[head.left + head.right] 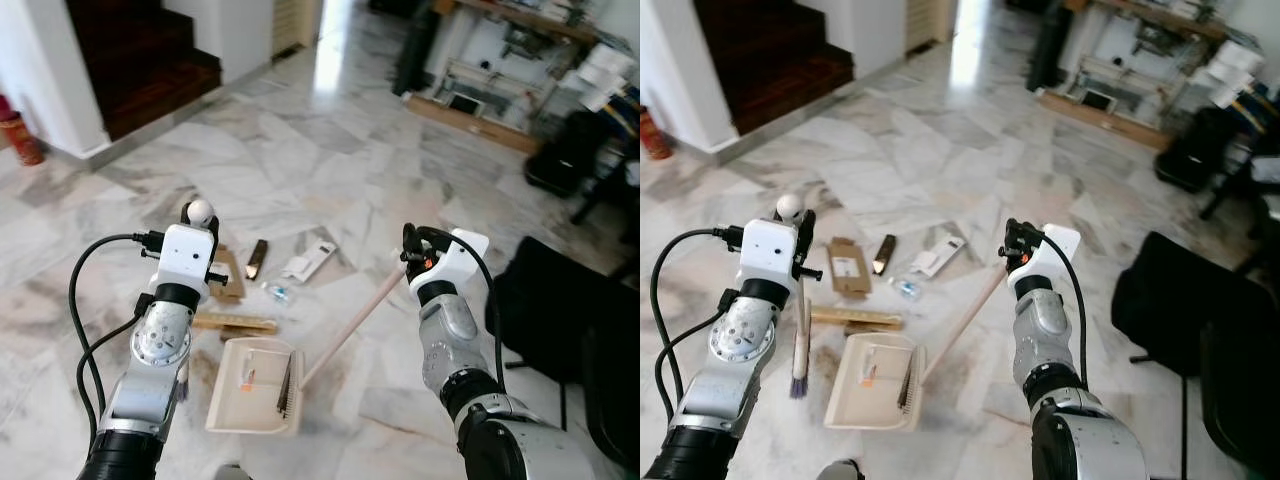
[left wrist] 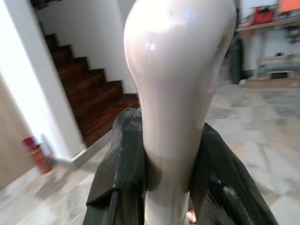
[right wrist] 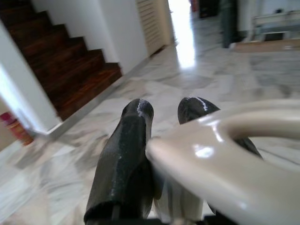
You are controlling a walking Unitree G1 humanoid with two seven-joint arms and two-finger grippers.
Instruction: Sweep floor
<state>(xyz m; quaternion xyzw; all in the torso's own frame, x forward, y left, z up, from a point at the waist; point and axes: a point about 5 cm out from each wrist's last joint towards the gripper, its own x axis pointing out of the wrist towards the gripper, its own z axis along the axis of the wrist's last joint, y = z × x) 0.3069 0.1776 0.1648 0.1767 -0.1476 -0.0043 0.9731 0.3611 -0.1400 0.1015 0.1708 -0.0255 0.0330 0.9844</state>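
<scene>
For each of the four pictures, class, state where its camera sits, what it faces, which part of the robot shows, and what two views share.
Left eye view: on the head, looking down at the marble floor, dustpan and both arms.
Right eye view: beside it, same scene; left hand holds the brush, right hand holds the dustpan handle.
Left wrist view: along black fingers clamping the brush top, facing the stairs.
Right wrist view: along fingers on the looped handle end.
Both wrist views share the stairs.

floor (image 1: 330, 160): grey-veined marble | stairs (image 1: 140, 50): dark wood | wall (image 1: 40, 80): white
</scene>
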